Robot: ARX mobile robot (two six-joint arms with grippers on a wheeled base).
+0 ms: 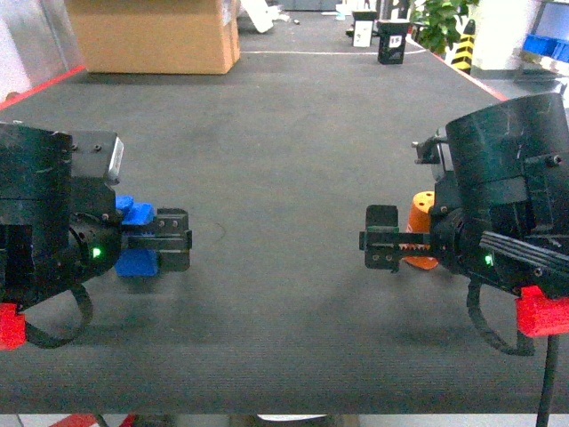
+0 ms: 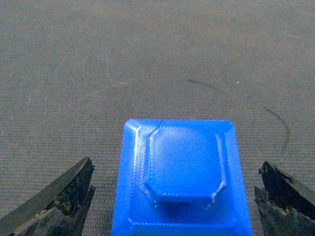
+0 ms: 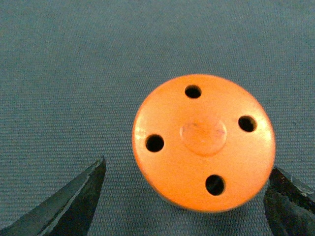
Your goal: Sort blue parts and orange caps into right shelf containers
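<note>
Hovering low over the dark grey mat (image 1: 284,160), both arms reach in from the sides of the head view, each with its gripper set around one piece. The left gripper (image 1: 169,240) sits at about 9 o'clock in that view, and the blue part (image 1: 135,233) lies right at it, partly hidden behind the black fingers. From the left wrist camera the blue part (image 2: 182,177) fills the 6 o'clock area — a squarish block with bevelled edges and a raised, corner-cut panel on top — while the two finger tips (image 2: 59,196) stand wide apart at 8 and 4 o'clock, clear of its sides.

The right gripper (image 1: 382,237) is at about 3 o'clock in the head view, with the orange cap (image 1: 421,227) just behind its fingers. Seen from the right wrist camera, the orange cap (image 3: 204,142) is a round disc (four small holes spaced around a shallow central boss) resting on the mat, and the jaws are spread wide, one dark finger (image 3: 74,201) at 8 o'clock and the other at 4 o'clock, neither touching the cap.

At 11 o'clock in the head view, far beyond the mat, stands a cardboard box (image 1: 151,34), and at 1 o'clock — near the upper right corner — a blue crate (image 1: 544,44) shows, small and partly cut off by the edge.
</note>
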